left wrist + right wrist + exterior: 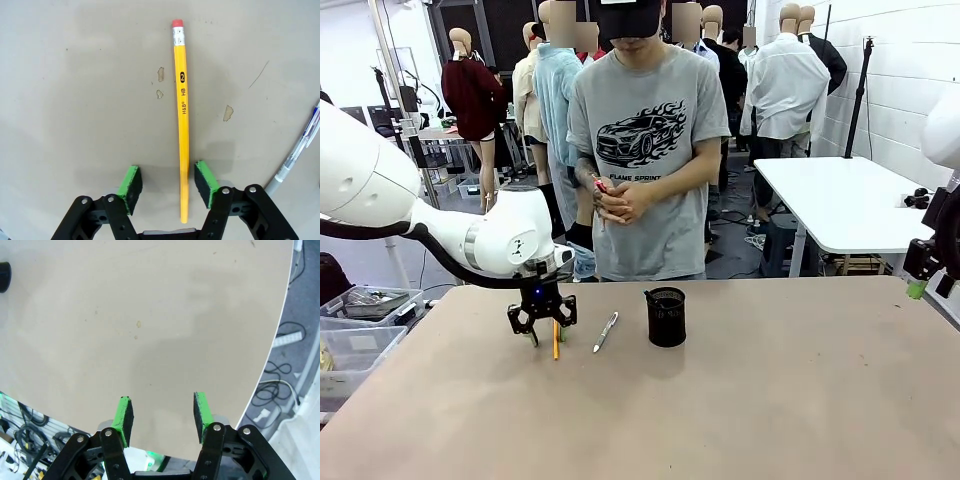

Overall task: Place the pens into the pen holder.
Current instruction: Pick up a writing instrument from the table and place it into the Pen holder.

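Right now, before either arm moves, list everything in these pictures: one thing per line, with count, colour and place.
Yellow wooden pencil: one, yellow, flat on the table between the left hand's pads.
Silver-white plastic pen: one, silver-white, flat, between pencil and cup.
Black wire-mesh cylindrical cup: one, black, upright, right of the pen.
Brown table: one, brown, under all three.
Clear plastic bins: two, clear, beyond the table's left edge.
White table: one, white, far right.
Person's hands: two, clasped, far side.
Robot's left hand: one, black, green pads, open, astride the pencil.
Robot's right hand: one, same colours, open, empty, near the table's right edge.
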Robot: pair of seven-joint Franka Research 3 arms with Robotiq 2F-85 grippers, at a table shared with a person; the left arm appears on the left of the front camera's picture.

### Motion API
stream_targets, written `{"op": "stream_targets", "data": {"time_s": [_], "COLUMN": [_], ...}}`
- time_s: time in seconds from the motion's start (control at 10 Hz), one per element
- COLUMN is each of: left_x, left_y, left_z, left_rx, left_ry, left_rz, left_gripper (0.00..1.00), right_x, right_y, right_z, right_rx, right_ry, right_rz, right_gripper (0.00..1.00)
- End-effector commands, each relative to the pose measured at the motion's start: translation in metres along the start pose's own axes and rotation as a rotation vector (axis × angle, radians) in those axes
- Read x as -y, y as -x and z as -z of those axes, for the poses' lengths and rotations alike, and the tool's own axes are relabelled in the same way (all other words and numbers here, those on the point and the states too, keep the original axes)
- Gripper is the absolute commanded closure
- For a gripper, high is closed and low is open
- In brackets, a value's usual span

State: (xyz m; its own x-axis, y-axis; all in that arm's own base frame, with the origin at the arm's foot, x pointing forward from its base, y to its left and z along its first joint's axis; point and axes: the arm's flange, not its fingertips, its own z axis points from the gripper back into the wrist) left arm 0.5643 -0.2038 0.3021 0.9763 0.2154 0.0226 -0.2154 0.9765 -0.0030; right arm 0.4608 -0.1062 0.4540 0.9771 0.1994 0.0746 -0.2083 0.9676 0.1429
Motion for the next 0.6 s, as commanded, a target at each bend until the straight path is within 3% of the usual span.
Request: {"op": "stream_targets", "data": {"time_s": [0.0, 0.5], "left_x": [0.0018, 0.0022], "left_y": [0.0, 0.0027], "left_z": [0.0103, 0.0092], "left_rx": [-0.033, -0.05], "left_ry": [-0.007, -0.007], "left_rz": [-0.003, 0.026], "left_gripper": [1.0, 1.0], "right_x": [0.0003, 0.0003], "right_y": [-0.0012, -0.0012], "right_z": [-0.0004, -0.0004], "right_rx": [0.002, 0.002], "right_ry": [0.008, 0.008], "right_rz": [0.0, 0.0], "right_gripper": [0.38, 0.38]}}
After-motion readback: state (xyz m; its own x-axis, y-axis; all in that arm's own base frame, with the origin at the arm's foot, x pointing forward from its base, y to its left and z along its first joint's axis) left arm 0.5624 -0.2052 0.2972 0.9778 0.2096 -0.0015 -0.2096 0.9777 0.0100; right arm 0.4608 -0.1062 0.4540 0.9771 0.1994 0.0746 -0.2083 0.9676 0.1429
